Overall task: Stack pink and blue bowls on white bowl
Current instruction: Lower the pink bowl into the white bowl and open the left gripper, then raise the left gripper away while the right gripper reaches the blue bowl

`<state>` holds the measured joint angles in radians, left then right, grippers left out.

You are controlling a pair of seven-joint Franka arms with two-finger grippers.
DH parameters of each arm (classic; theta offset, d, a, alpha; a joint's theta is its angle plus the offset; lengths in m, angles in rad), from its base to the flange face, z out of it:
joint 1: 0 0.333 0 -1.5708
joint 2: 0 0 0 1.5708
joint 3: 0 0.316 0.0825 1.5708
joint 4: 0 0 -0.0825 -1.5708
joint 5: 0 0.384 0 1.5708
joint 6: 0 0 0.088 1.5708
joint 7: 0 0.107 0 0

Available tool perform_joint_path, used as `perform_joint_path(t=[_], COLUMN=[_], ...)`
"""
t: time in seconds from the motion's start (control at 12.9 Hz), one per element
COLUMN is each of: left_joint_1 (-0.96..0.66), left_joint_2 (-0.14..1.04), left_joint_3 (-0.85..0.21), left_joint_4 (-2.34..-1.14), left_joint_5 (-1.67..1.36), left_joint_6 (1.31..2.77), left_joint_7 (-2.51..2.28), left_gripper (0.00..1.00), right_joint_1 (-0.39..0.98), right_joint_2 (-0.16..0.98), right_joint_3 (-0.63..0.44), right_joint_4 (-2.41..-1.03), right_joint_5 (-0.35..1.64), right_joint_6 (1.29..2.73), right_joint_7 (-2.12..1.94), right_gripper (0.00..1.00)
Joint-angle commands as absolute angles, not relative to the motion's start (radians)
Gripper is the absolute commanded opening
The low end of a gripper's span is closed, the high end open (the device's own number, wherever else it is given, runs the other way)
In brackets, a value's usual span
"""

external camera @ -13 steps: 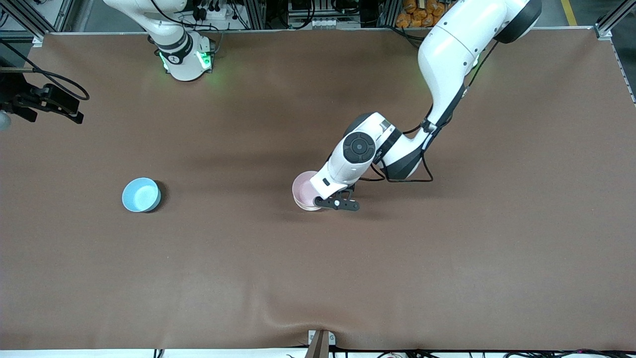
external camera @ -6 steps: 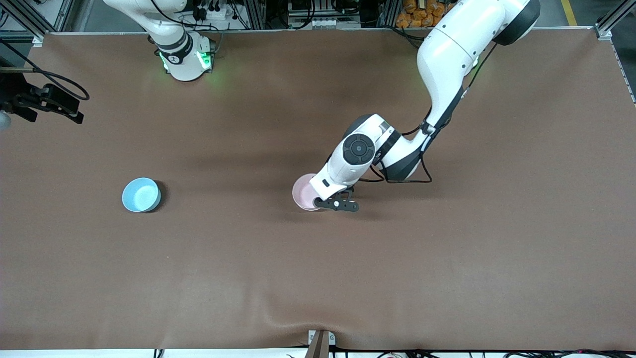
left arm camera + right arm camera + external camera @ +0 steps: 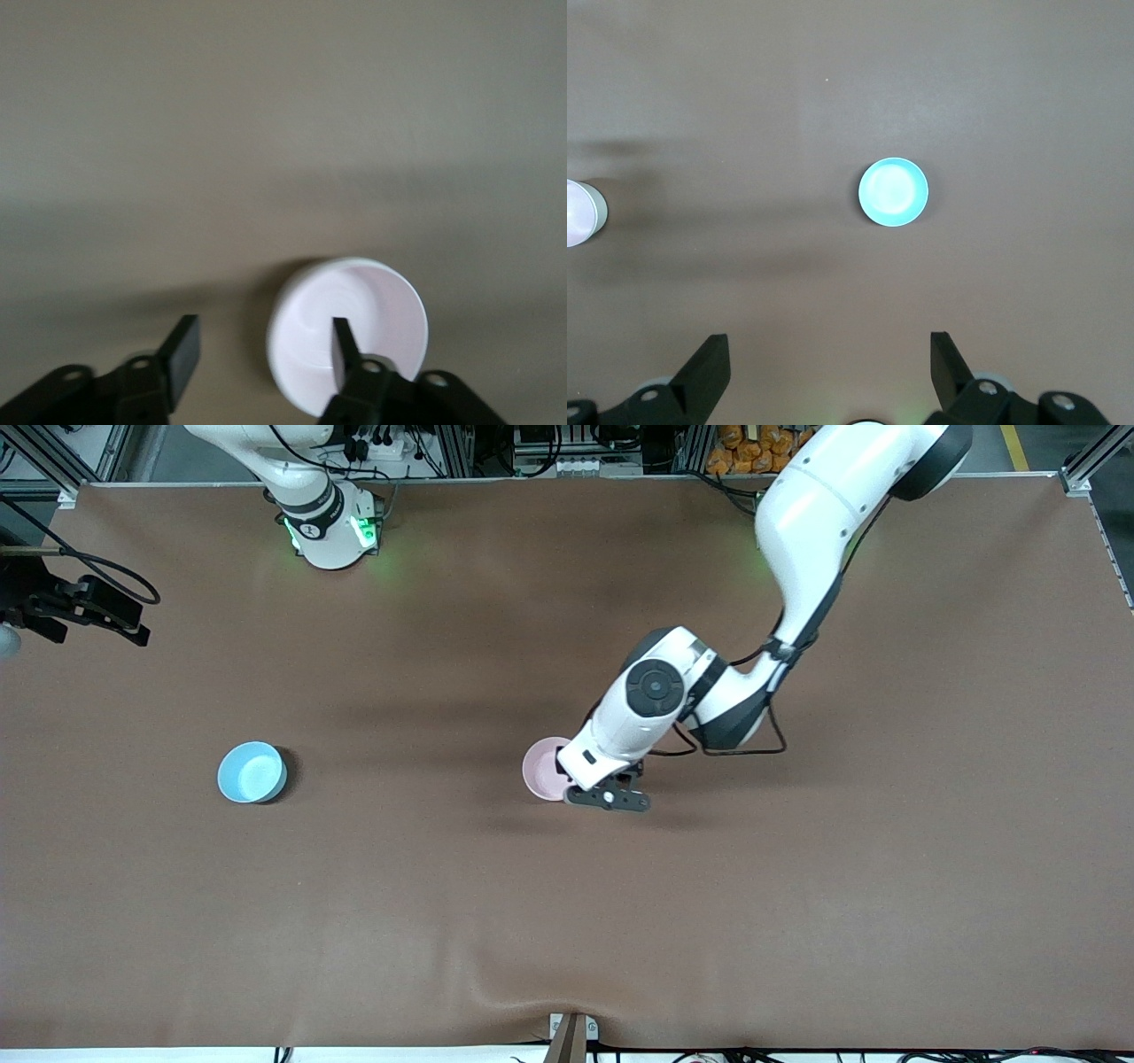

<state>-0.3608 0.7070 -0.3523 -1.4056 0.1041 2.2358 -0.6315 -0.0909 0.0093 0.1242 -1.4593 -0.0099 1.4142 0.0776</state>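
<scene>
Pink bowl (image 3: 542, 769) mid-table, left gripper (image 3: 262, 361) over it, fingers spread.
Blue bowl (image 3: 252, 772) sits well apart toward right arm's end; right gripper (image 3: 829, 375) waits high, fingers spread.

Pink and blue bowls (image 3: 252, 772) (image 3: 542, 769) lie well apart on table (image 3: 797, 921).

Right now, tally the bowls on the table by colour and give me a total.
Pink bowl: 1
Blue bowl: 1
White bowl: 1 in view, under the pink one.
Total: 3 bowls visible.
</scene>
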Motion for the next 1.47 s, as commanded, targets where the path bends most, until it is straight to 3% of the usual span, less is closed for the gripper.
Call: perform_joint_path(t=[0.0, 0.39, 0.78, 1.01, 1.4], left_joint_1=[-0.214, -0.008, 0.017, 0.070, 0.133], left_joint_2=[0.490, 0.272, 0.174, 0.083, 0.006], left_joint_3=[-0.357, -0.360, -0.330, -0.325, -0.327], left_joint_4=[-1.443, -1.440, -1.433, -1.439, -1.492], left_joint_5=[0.130, 0.130, 0.129, 0.114, 0.026], left_joint_6=[2.006, 1.734, 1.562, 1.545, 1.506], left_joint_7=[-0.582, -0.246, -0.236, -0.229, -0.242], left_gripper=[1.00, 1.00, 1.00, 1.00, 1.00], right_joint_1=[-0.109, -0.152, -0.245, -0.268, -0.368], right_joint_2=[0.035, 0.161, 0.382, 0.408, 0.455], right_joint_3=[0.133, 0.133, 0.133, 0.133, 0.135], right_joint_4=[-1.443, -1.443, -1.457, -1.630, -1.794], right_joint_5=[0.005, 0.005, 0.005, 0.005, 0.009], right_joint_6=[1.408, 1.405, 1.448, 1.668, 1.877], right_joint_7=[0.080, 0.078, -0.003, -0.049, -0.144], right_gripper=[1.00, 1.00, 1.00, 1.00, 1.00])
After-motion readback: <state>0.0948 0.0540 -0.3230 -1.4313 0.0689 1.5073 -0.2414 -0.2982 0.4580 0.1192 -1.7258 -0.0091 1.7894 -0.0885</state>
